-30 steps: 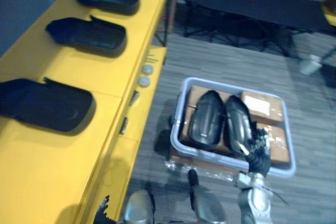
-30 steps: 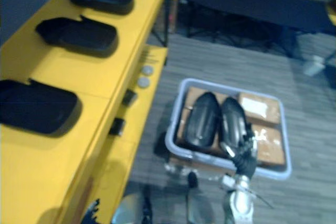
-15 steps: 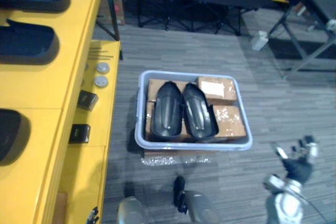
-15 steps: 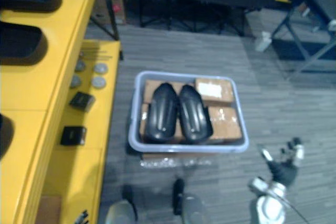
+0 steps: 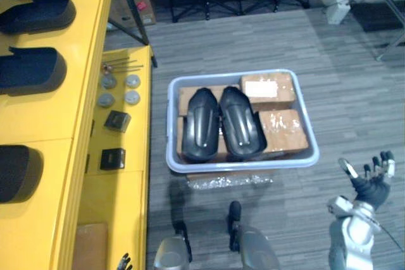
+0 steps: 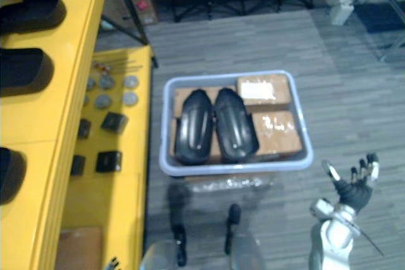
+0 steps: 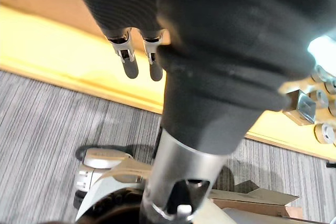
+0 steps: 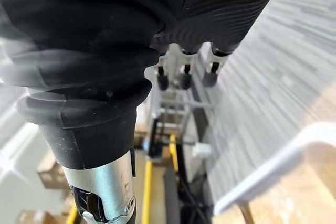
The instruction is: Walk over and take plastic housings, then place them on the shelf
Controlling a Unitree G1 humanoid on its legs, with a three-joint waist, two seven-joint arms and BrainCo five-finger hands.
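Black plastic, two pieces, is what I log first: the first plastic housing [image 5: 201, 124] and the second plastic housing [image 5: 240, 123] lie side by side and touching. Both rest on the cardboard boxes [image 5: 286, 132] packed inside a pale grey bin [image 5: 243, 164]. The bin stands on the grey striped floor [image 5: 354, 99], just beside the yellow shelf [image 5: 44, 115] on the robot's left.

On the shelf's top level I note a row of further dark housings [image 5: 31, 71], well apart from one another. Its lower ledge carries round discs [image 5: 132, 81] and small dark blocks [image 5: 112, 158].

The right robot hand [image 5: 369, 184] is raised over the floor to the right of the bin, near its front corner but clear of the rim. Its fingers are straight and spread, the thumb is held out, and it has hold of nothing.

The left robot hand [image 7: 130, 65] shows in its wrist view beside the shelf's yellow edge. Its fingers hang straight and carry nothing.

Neither hand touches a housing.
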